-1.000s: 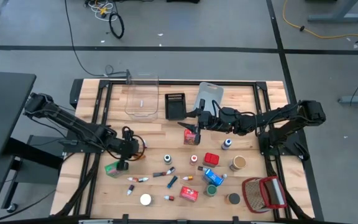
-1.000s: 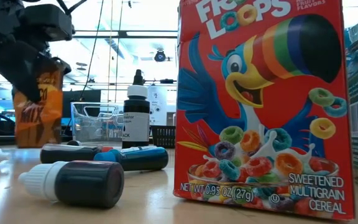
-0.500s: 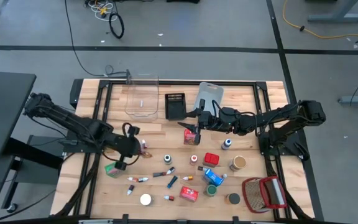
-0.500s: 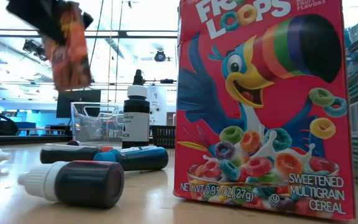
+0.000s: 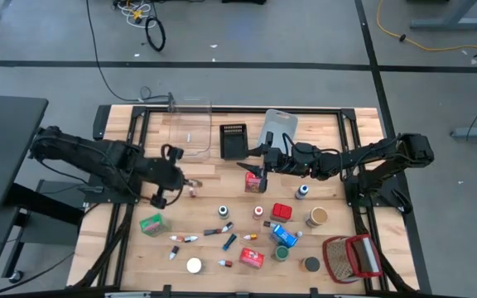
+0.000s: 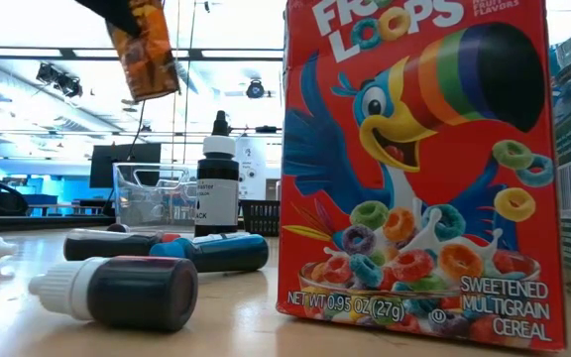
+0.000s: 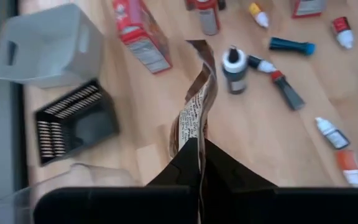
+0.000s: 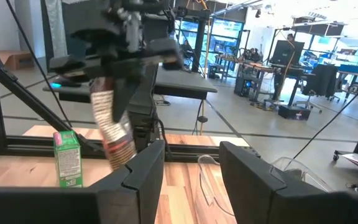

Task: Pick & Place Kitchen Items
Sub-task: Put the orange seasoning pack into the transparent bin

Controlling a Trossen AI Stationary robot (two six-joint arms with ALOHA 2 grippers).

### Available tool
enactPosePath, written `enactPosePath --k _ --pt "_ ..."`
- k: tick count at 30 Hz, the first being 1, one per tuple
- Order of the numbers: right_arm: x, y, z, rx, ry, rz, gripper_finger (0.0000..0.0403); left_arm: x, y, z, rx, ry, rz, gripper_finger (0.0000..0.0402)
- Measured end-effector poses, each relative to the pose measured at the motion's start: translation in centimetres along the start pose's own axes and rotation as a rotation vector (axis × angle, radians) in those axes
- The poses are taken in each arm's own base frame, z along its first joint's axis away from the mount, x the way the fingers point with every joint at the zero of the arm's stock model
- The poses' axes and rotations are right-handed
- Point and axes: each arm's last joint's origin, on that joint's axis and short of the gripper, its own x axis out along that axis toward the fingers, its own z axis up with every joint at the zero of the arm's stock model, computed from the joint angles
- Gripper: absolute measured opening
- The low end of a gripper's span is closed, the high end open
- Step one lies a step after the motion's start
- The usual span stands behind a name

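Nearest the table-level camera stands a red Froot Loops box (image 6: 414,169) upright on the wooden table (image 5: 214,186), with dark food-colouring tubes (image 6: 127,290) lying on their sides beside it and a black-capped bottle (image 6: 217,183) upright behind them. Above these, a brown snack packet (image 6: 145,45) hangs in the air, clear of the table. The left gripper (image 5: 179,184) is clamped shut on the top edge of that packet (image 7: 194,115), which dangles from the closed fingers (image 7: 185,165) over the table's left-middle area. A green carton (image 5: 150,224) stands on the table not far from it. The right gripper (image 5: 259,168) sits near the table's centre, its fingers (image 8: 142,174) parted with nothing visible between them, just above a red box (image 5: 256,183). Farther back, a clear bin (image 5: 190,128) holds one small pale item (image 5: 187,137). Beside it is a black bin (image 5: 234,141) whose contents cannot be made out, then a grey-blue bin (image 5: 278,126). The red-and-white wire basket (image 5: 350,258) lies at the near right corner.
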Motion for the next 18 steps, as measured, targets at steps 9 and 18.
enactPosePath --k 9,18 --pt "0.0 0.0 0.0 0.000 0.000 0.000 0.0165 -0.8 3.8 -0.2 0.085 0.006 0.055 0.0006" --pt "0.0 0.0 0.0 0.000 0.000 0.000 0.0165 -1.5 9.0 -2.5 -0.026 0.042 0.137 0.0005"
